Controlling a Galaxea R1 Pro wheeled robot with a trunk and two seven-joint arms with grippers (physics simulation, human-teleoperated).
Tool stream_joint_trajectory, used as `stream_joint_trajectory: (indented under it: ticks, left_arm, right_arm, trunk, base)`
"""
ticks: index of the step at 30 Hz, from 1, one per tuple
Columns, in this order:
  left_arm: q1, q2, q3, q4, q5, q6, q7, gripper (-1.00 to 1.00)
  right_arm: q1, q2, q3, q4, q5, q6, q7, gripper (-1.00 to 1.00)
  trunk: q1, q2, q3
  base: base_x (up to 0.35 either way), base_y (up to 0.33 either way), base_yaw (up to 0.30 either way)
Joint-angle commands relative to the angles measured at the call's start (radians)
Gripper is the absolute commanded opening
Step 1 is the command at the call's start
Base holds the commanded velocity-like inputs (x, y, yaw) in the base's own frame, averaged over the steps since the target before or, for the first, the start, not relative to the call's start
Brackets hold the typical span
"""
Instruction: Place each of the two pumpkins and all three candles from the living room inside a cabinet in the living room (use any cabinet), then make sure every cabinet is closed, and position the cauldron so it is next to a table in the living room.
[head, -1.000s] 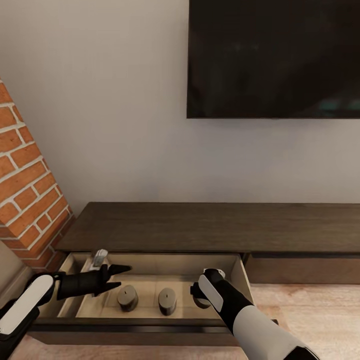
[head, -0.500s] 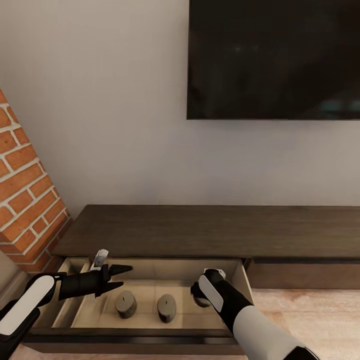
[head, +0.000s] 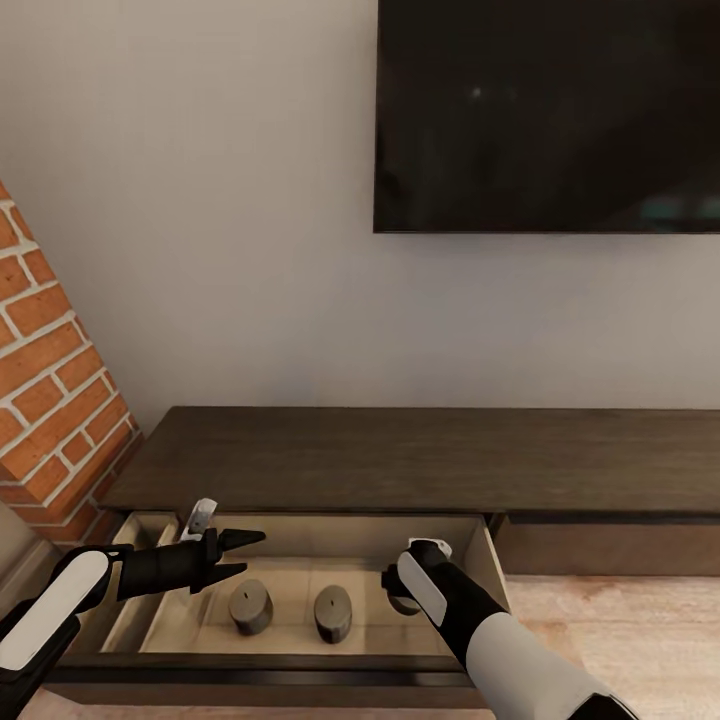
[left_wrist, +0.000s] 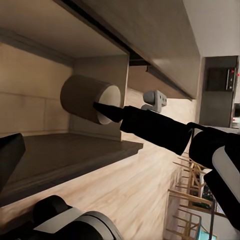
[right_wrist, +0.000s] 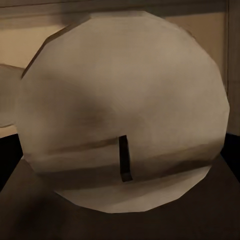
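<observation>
Candles lay in the open drawer of the long dark wooden cabinet (head: 420, 455): two stubby candles (head: 251, 606) (head: 333, 612) stood on its pale beige floor, placed as a second before, though the whole scene had slid slightly. The left pincer (head: 240, 556) still hovered over the drawer, its black pointed fingers spread and empty. The right pincer (head: 405, 592) was pinching a third candle (right_wrist: 125, 110), blunt-faceted with a dark wick.

Open cabinet (head: 300, 455) drawer: two candles (head: 251, 606) mid-floor, third under right gripper (head: 400, 590). Left gripper (head: 240, 555) above left end. Floor between candles free.
</observation>
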Motion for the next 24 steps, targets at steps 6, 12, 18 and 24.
stream_joint_trajectory:
  ticks: [6, 12, 18, 24]
  left_arm:
    - [0.0, 0.0, 0.0, 0.0, 0.001, 0.0, 0.0, 1.0]
    - [0.0, 0.0, 0.0, 0.0, 0.001, 0.0, 0.0, 1.0]
    - [0.0, 0.0, 0.0, 0.0, 0.001, 0.0, 0.0, 1.0]
    - [0.0, 0.0, 0.0, 0.0, 0.001, 0.0, 0.0, 1.0]
  right_arm:
    - [0.0, 0.0, 0.0, -0.001, 0.0, -0.002, 0.0, -1.0]
    - [0.0, 0.0, -0.003, 0.0, 0.0, -0.015, 0.0, -1.0]
    - [0.0, 0.0, -0.003, 0.0, 0.0, -0.018, 0.001, -1.0]
    - [0.0, 0.0, -0.003, 0.0, 0.0, -0.019, 0.001, -1.0]
  trunk:
    - [0.023, -0.042, -0.019]
    - [0.046, -0.084, -0.038]
    - [0.069, -0.126, -0.056]
    - [0.092, -0.168, -0.075]
  base:
    - [0.0, 0.0, 0.0]
    - [0.0, 0.0, 0.0]
    - [0.0, 0.0, 0.0]
    - [0.0, 0.0, 0.0]
